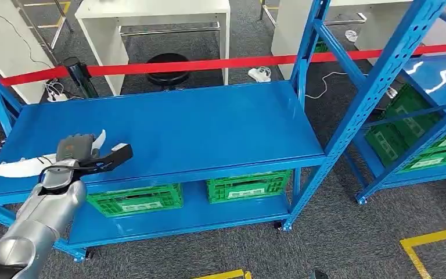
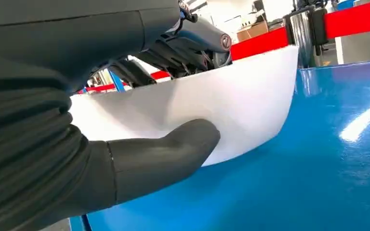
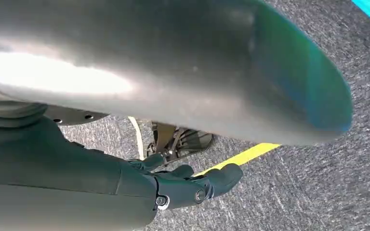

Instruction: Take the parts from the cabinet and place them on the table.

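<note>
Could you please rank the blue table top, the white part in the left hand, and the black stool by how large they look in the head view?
1. Blue table top, largest by far.
2. White part gripped by the left hand.
3. Black stool, smallest; it is farther back and partly hidden, so the last two are close.

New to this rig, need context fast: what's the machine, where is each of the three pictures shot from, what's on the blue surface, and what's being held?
It is a two-legged humanoid robot with silver arms and many-fingered hands. The head view looks down from high on its body at a blue table with green crates on its lower shelf. The left hand holds a curved white part just above or on the tabletop; I cannot tell whether they touch. The left wrist view, shot from behind that hand, shows the same part close up, thumb against it. The right wrist view shows the right hand over grey carpet, fingers curled, holding nothing.
</note>
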Robot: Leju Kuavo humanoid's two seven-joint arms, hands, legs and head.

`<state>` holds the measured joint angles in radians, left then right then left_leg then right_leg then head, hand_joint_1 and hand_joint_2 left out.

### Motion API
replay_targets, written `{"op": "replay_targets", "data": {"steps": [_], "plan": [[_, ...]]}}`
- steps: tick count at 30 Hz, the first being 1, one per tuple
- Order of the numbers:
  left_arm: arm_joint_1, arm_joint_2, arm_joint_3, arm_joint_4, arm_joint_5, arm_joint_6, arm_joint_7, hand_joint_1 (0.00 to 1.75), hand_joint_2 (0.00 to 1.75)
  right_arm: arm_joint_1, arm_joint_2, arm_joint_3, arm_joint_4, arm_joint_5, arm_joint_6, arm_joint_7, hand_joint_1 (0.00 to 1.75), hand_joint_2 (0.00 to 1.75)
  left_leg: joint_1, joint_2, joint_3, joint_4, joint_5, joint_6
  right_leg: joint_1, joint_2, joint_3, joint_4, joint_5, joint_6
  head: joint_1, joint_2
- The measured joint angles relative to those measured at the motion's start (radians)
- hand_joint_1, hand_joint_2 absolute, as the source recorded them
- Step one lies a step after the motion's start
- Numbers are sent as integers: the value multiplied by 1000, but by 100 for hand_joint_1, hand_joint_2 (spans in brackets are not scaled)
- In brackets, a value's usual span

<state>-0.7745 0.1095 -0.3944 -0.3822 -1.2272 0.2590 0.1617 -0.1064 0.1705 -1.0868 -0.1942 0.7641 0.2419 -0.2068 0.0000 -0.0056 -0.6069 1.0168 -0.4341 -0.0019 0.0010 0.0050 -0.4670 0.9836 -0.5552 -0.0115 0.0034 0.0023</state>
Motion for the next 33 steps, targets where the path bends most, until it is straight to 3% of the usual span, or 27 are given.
{"op": "replay_targets", "data": {"steps": [3, 4, 5, 7, 12, 15, 20, 25, 28, 31, 33], "plan": [[0, -2, 3, -4, 0, 1, -13, 175, 175, 0, 0, 0, 0, 0, -3, 0, 0, 0, 0, 0, 0, 0, 0, 0, 0, 0, 0, 0, 0, 0, 0, 0], [0, -2, 3, -5, 0, 5, -22, 175, 0, -1, 0, 0, 0, 0, -3, -1, 0, 0, 0, 0, 0, 0, 0, 0, 0, 0, 0, 0, 0, 0, 0, 0], [0, -2, 5, -5, 0, 13, -37, 175, 175, -1, 0, 0, 0, 0, -3, -2, 0, 0, 0, 0, 0, 0, 0, 0, 0, 0, 0, 0, 0, 0, 0, 0], [3, -2, 8, -11, -28, 64, -72, 175, 175, -1, 0, 0, 0, 0, -4, -6, 0, 0, 0, 0, 0, 0, 0, 0, 0, 0, 0, 0, 0, 0, 0, 0], [9, -3, -6, -21, -175, 329, -76, 175, 175, -1, 0, 0, 0, 0, -12, -13, 0, 0, 0, 0, 0, 0, 0, 0, 0, 0, 0, 0, 0, 0, 0, 0], [10, -12, -6, -34, -181, 415, -107, 175, 175, -1, 0, 0, 0, 0, -12, -14, 0, 0, 0, 0, 0, 0, 0, 0, 0, 0, 0, 0, 0, 0, 0, 0], [14, -24, -5, -58, -195, 437, -114, 175, 175, 1, 0, 0, 0, 0, -12, -14, 0, 0, 0, 1, 0, 0, 0, 0, 0, 0, 0, 0, 0, 0, 0, 0], [65, -37, 51, -190, -203, 439, -200, 175, 175, 2, 0, -1, 0, 2, -12, -15, 0, 0, 0, 0, 0, 0, 0, 0, 0, 0, 0, 0, 0, 0, 0, 0], [104, -59, 92, -277, -105, 440, -341, 175, 175, 6, 1, -5, 0, 2, -15, -18, 0, 0, 0, 0, 0, 0, 0, 0, 0, 0, 0, 0, 0, 0, 0, 0], [155, -85, 126, -389, 169, 417, -547, 175, 175, 12, 2, -7, 0, 5, -15, -18, 0, 0, 0, 0, 0, 0, -1, 0, 0, 0, 0, 0, 0, 0, 0, 0], [205, -93, 126, -497, 276, 424, -628, 175, 175, 16, 4, -7, 0, 7, -17, -17, 0, 0, 0, 1, 0, 0, -1, -1, 0, 2, 0, 0, 0, 0, 0, 0]]}}
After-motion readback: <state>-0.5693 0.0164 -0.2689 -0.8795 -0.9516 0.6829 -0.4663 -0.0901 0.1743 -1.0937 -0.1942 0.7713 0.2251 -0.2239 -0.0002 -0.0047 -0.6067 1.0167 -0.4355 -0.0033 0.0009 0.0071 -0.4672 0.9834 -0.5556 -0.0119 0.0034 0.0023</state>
